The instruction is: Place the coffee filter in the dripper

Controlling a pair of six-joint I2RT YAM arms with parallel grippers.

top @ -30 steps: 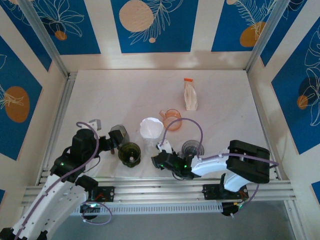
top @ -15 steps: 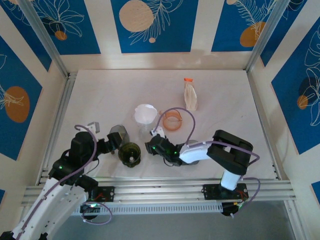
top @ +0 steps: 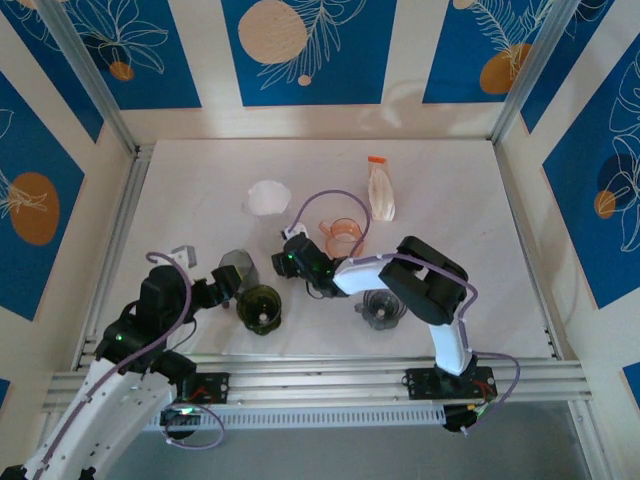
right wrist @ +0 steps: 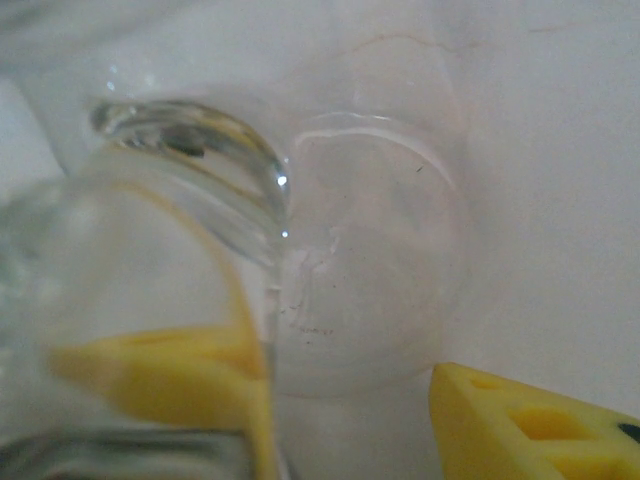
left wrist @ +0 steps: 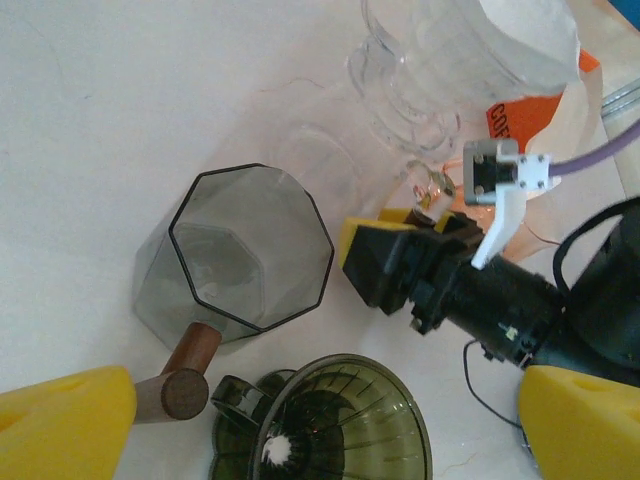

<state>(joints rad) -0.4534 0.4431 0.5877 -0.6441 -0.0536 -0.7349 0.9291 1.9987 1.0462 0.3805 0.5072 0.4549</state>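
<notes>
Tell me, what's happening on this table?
The right pincer grips a clear glass vessel with the white paper filter sitting in its top. The left pincer hangs open beside the green dripper and a smoky glass cup. The filter is not yet in that dripper.

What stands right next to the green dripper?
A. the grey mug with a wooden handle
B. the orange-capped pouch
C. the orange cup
A: the grey mug stands just beside the green dripper, its wooden handle close to the dripper's own.
</notes>
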